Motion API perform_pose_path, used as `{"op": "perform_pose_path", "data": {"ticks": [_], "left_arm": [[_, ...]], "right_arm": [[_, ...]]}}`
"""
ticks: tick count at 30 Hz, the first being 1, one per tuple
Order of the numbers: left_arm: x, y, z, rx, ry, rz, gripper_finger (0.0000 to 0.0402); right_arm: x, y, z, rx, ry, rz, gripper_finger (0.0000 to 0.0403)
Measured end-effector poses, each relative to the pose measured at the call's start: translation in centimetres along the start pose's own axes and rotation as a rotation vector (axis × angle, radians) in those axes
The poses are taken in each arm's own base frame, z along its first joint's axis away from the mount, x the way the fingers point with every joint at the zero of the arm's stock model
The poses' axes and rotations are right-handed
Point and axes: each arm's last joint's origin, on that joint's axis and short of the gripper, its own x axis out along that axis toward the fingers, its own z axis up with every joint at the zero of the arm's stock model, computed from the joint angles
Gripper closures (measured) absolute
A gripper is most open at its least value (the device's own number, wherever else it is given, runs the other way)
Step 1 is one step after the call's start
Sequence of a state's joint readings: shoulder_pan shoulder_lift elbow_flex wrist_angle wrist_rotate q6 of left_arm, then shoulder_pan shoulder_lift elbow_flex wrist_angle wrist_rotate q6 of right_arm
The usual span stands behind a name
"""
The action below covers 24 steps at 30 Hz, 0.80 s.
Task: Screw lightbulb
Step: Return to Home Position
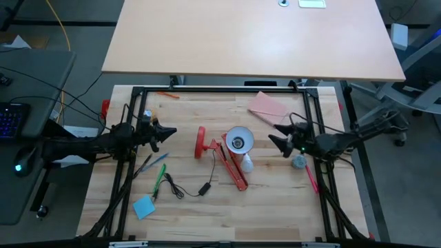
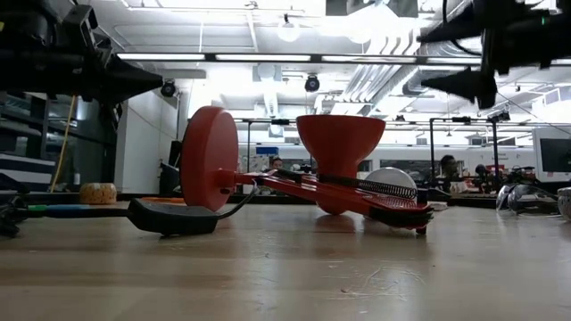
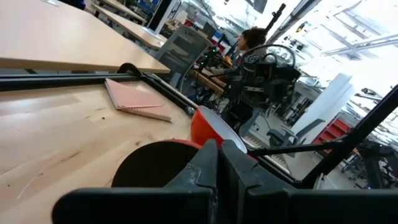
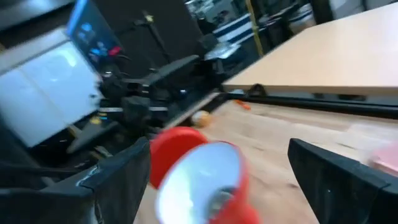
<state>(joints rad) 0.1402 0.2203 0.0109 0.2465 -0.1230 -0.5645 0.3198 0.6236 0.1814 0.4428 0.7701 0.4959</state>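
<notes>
lightbulb (image 1: pixel 247 164) lies on the counter, left of the right gripper (image 1: pixel 273 138), fingers apart; left gripper (image 1: pixel 172 131), fingers together, farther off.

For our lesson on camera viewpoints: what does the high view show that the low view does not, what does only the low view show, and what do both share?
Only the high view: the pink notebook, the blue note, and the whole lightbulb beside the shade of the red lamp; the low view has at most a white curve behind the lamp's arm. Only the low view: the room behind, with people at far desks. Both: the lamp on its side, the left gripper shut and the right gripper open, both above the table.
</notes>
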Motion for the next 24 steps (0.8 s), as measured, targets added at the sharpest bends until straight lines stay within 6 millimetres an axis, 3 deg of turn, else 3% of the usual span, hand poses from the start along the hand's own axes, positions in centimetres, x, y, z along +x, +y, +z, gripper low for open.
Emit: {"op": "perform_pose_path", "data": {"ticks": [11, 16, 20, 24], "left_arm": [[0.0, 0.0, 0.0, 0.001, 0.004, 0.002, 0.0402], [0.0, 0.0, 0.0, 0.001, 0.005, 0.002, 0.0402], [0.0, 0.0, -0.1, 0.002, 0.010, 0.004, 0.0401], [0.0, 0.1, -0.1, 0.002, 0.014, 0.007, 0.0401]], "right_arm": [[-1.3, -4.1, -3.1, -0.098, 0.056, -0.047, 0.0036], [-1.7, -5.7, -4.6, -0.491, 0.237, -0.149, 0.0036], [-1.5, -5.9, -4.8, -0.787, 0.282, -0.127, 0.0036], [-1.5, -6.0, -4.8, -0.832, 0.291, -0.128, 0.0036]]}}
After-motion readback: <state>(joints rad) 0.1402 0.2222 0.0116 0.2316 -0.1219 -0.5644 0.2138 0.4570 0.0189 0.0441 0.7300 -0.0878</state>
